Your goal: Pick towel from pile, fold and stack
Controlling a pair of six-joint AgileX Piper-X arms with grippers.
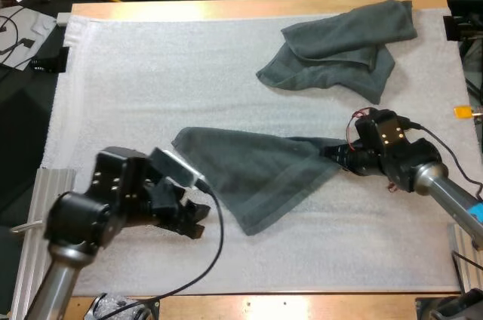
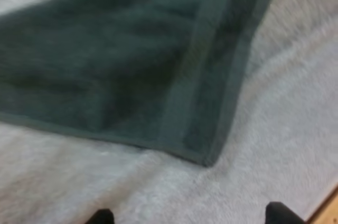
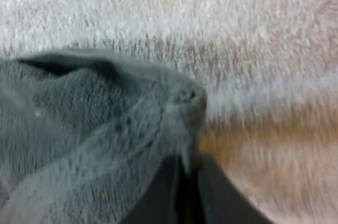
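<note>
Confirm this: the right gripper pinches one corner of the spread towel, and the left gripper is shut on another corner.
Wrong on the left gripper: in the left wrist view its fingers stand apart and clear of the spread towel, just short of its corner. The right gripper does pinch one corner.

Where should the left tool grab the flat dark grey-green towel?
Take the flat dark grey-green towel by its pointed near corner, coming from the near side: that hemmed corner lies free on the white mat, just ahead of the open left tool.
</note>
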